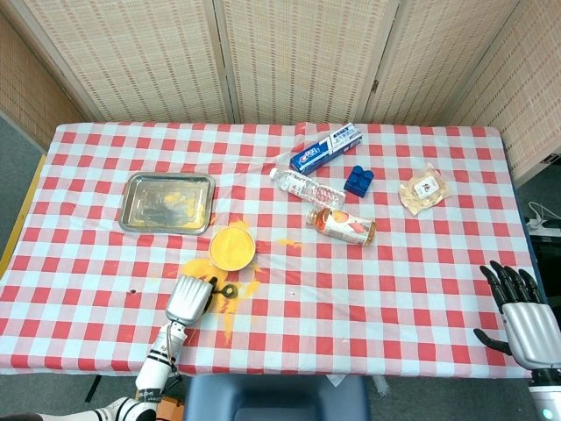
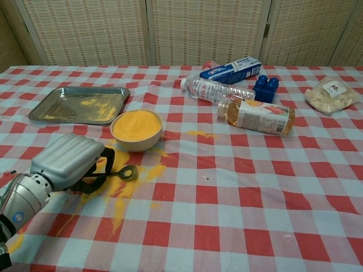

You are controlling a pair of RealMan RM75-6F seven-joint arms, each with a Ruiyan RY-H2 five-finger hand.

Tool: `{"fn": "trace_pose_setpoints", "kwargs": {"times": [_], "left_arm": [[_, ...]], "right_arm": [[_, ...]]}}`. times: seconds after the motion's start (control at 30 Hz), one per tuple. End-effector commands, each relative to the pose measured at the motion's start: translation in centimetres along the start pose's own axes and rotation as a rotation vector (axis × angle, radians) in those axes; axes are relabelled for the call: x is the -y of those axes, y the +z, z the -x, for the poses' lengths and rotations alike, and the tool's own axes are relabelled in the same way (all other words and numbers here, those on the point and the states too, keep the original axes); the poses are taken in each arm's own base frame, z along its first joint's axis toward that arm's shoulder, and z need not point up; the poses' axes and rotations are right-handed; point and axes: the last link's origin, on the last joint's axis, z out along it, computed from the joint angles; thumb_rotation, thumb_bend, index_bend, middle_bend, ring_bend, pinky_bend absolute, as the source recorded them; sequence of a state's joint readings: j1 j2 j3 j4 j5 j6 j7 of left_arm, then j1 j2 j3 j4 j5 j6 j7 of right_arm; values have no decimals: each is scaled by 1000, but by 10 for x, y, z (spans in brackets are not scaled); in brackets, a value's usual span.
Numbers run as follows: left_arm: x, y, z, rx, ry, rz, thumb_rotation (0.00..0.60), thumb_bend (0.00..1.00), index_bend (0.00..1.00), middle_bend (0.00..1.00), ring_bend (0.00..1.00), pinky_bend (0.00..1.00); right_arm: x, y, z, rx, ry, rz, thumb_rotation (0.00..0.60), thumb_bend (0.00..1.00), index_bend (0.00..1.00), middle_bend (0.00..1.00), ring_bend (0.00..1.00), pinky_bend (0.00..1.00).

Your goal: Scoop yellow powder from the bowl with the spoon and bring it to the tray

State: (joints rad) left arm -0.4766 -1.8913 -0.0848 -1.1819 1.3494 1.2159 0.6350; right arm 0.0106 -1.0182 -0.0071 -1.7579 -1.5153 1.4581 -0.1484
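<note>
The white bowl (image 1: 232,247) (image 2: 136,128) is full of yellow powder and stands left of centre. Behind it to the left lies the metal tray (image 1: 167,202) (image 2: 79,105), dusted with powder. My left hand (image 1: 191,298) (image 2: 68,161) rests on the cloth in front of the bowl, fingers curled around the spoon's handle. The spoon (image 1: 230,288) (image 2: 126,173) sticks out to the right, its bowl low over the spilled powder, just short of the white bowl. My right hand (image 1: 526,320) hangs off the table's front right corner, fingers spread and holding nothing.
Spilled yellow powder (image 2: 122,187) streaks the cloth around my left hand. Past the centre lie a water bottle (image 2: 218,89), a juice bottle (image 2: 258,116), a toothpaste box (image 2: 233,69), a blue block (image 2: 265,88) and a snack bag (image 2: 332,93).
</note>
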Motion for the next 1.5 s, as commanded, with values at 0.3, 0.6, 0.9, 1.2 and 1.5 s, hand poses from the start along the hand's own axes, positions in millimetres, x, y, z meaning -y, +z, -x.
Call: {"fn": "trace_pose_setpoints", "kwargs": {"times": [0.3, 0.6, 0.9, 1.2, 1.5], "left_arm": [[4, -1, -1, -13, 0, -11, 600, 451, 621, 1000, 1000, 1000], [9, -5, -11, -51, -11, -22, 600, 449, 656, 1000, 1000, 1000], [19, -8, -40, -121, -33, -55, 600, 451, 681, 1000, 1000, 1000], [14, 22, -95, -239, -19, -77, 600, 453, 680, 1000, 1000, 1000], [4, 64, -107, -224, 37, -97, 600, 453, 670, 1000, 1000, 1000]], "right_arm": [[0, -1, 0, -1, 0, 0, 600, 65, 0, 0, 0, 0], [2, 0, 1, 5, -3, -6, 600, 66, 0, 0, 0, 0], [3, -2, 1, 6, -1, -14, 600, 66, 0, 0, 0, 0], [1, 1, 3, 24, 0, -15, 600, 66, 0, 0, 0, 0], [-1, 5, 2, 14, -8, 10, 600, 66, 0, 0, 0, 0]]}}
